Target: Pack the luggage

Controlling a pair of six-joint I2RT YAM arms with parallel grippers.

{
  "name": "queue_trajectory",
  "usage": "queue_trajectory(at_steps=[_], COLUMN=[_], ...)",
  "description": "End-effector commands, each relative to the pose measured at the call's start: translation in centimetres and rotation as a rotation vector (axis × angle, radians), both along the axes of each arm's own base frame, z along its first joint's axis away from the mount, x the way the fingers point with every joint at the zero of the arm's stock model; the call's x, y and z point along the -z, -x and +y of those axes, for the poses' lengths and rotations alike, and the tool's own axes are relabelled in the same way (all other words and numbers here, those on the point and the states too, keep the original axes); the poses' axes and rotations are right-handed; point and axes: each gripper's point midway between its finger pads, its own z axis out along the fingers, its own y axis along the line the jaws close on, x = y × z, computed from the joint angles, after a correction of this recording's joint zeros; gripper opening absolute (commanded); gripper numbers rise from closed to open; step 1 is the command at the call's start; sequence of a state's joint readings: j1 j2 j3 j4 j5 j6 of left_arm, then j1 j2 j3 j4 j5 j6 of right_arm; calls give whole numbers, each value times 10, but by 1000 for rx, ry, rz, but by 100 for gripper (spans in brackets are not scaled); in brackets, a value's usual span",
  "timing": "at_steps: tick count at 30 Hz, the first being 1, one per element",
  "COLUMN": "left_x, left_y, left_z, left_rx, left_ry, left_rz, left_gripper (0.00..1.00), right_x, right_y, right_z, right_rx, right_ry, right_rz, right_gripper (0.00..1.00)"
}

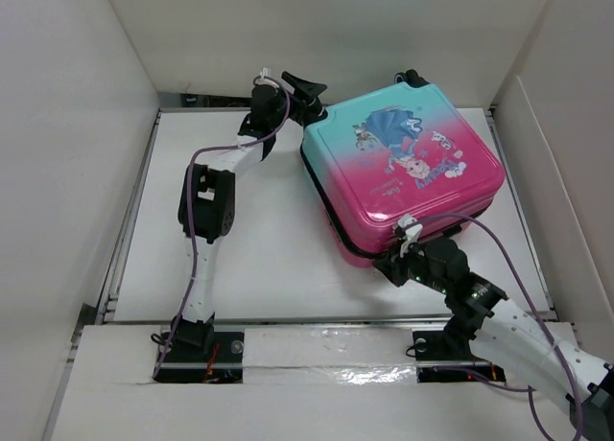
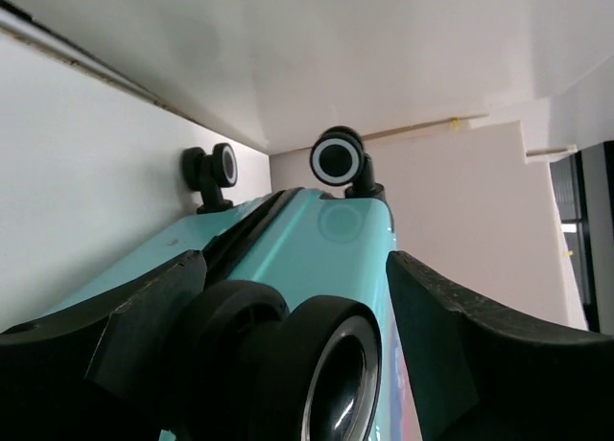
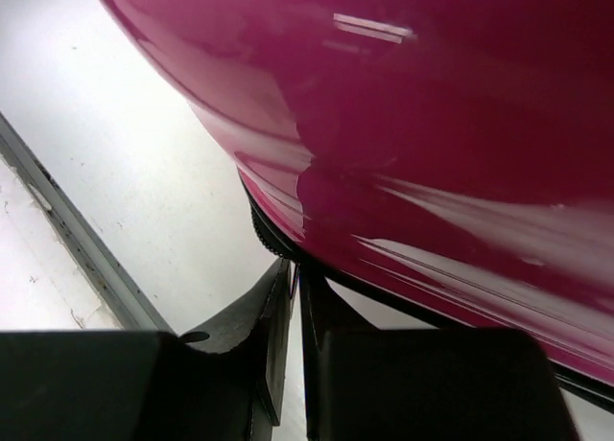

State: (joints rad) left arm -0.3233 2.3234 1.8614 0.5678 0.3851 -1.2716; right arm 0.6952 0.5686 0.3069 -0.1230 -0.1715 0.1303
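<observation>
The luggage (image 1: 403,163) lies flat and closed on the white table, teal at the far end and pink at the near end, cartoon print up. My left gripper (image 1: 309,101) is at its far left corner. In the left wrist view this gripper (image 2: 297,268) stands open, with a black double wheel (image 2: 326,364) between its fingers and the teal shell (image 2: 317,240) beyond. My right gripper (image 1: 395,252) is at the near pink corner. In the right wrist view its jaws (image 3: 295,268) stand a thin slit apart, tips right at the black zipper line (image 3: 264,232) under the pink shell (image 3: 432,125). Whether they pinch anything is hidden.
White walls enclose the table on the left, back and right. The back wall is close behind the left gripper. Two more wheels (image 2: 338,156) (image 2: 216,168) stick out at the suitcase's far end. A grey rail (image 3: 77,259) runs along the table's near edge.
</observation>
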Motion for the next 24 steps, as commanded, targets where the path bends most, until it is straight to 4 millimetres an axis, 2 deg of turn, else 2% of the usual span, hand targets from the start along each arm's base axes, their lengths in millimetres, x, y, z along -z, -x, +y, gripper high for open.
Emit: queue_trajectory(at_steps=[1,3,4,5,8,9,10,11,12,13,14,15,16,18,20,21,23,24], left_x=[-308,-309,-317,-318,-299,-268,-274,-266,-234,-236,-225,-203,-192,-168,-149,-133,-133,-115], left_y=[107,110,121,123,129,126,137,140,135,144,144,141,137,133,122,123,130,135], left_z=[36,37,39,44,56,56,70,72,81,92,95,97,101,97,108,108,112,116], left_rx=[13,13,21,13,-38,-41,-65,-75,-104,-154,-173,-184,-191,-168,-196,-190,-206,-216], left_ry=[172,165,168,150,69,47,46,34,-4,-31,-58,-90,-110,-131,-153,-159,-168,-192], left_rz=[-635,-637,-662,-676,-647,-586,-608,-593,-528,-536,-519,-475,-459,-422,-379,-352,-372,-342], left_gripper=[72,71,71,71,71,71,71,71,72,72,74,74,74,75,75,75,73,72], right_x=[-49,-46,-45,-42,-38,-36,-36,-41,-41,-41,-40,-40,-40,-43,-37,-38,-32,-30], right_y=[-16,-15,-15,-14,-12,-12,-12,-13,-13,-13,-13,-13,-13,-12,-9,-9,-5,-4], right_z=[7,8,9,9,9,8,9,11,11,12,12,12,12,13,10,9,7,7], right_rx=[33,26,24,22,11,12,11,10,7,7,3,-1,-3,-10,-6,4,13,14], right_ry=[-99,-95,-95,-93,-84,-82,-93,-110,-111,-113,-108,-104,-101,-103,-87,-95,-105,-112], right_rz=[-130,-121,-117,-110,-103,-102,-104,-123,-123,-125,-125,-124,-121,-120,-94,-95,-73,-69], right_gripper=[14,14,14,14,12,12,12,12,12,12,9,8,6,2,0,0,0,0])
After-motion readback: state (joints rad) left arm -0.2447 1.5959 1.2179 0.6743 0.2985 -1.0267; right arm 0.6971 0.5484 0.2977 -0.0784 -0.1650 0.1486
